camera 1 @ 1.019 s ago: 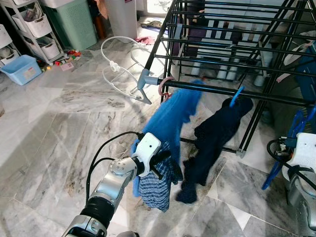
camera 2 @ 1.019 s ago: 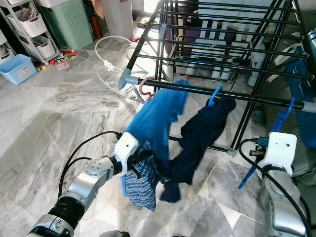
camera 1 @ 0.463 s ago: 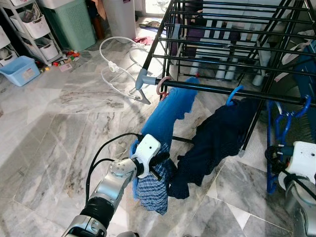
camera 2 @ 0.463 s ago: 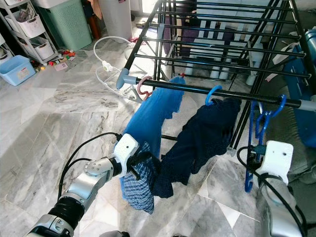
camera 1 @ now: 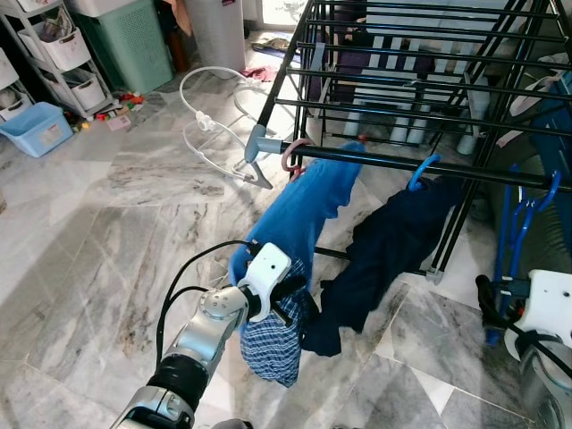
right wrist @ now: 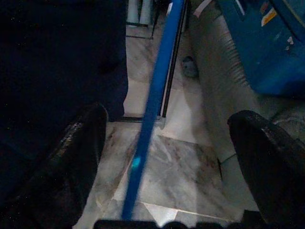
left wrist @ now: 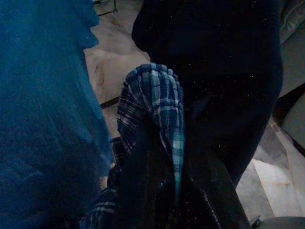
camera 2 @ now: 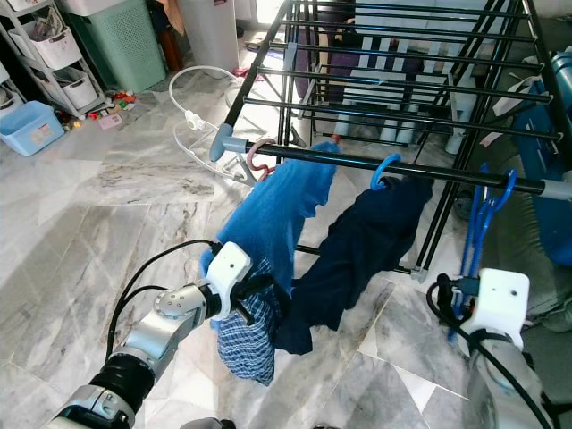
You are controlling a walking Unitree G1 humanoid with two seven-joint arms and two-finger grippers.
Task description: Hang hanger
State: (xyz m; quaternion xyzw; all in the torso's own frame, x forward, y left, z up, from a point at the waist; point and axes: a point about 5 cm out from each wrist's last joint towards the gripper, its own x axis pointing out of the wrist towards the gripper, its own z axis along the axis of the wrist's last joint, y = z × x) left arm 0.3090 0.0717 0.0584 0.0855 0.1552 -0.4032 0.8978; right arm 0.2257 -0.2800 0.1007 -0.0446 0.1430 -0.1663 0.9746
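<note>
An empty blue hanger (camera 2: pixel 483 219) hangs by its hook from the front rail (camera 2: pixel 447 172) of the black drying rack, at the right end. My right gripper (camera 2: pixel 454 299) is low beside it, open, with the hanger's blue bar (right wrist: pixel 151 105) running between the spread fingers (right wrist: pixel 76 157). On the same rail hang a bright blue garment (camera 1: pixel 308 214) on a pink hook (camera 1: pixel 293 157) and a dark navy garment (camera 1: pixel 384 255) on a blue hook (camera 1: pixel 424 170). My left gripper (camera 1: pixel 290 299) is shut on a plaid cloth (left wrist: pixel 157 109) below the blue garment.
White hangers (camera 1: pixel 210 116) lie on the marble floor left of the rack. A green laundry basket (camera 1: pixel 134 40), a light blue tub (camera 1: pixel 36 125) and shelves with bins stand at the far left. A blue container (camera 2: pixel 550 161) crowds the right side.
The blue hanger went from tilted below the rail to hooked on it. My right gripper has since dropped lower. The navy garment turned and spread wider.
</note>
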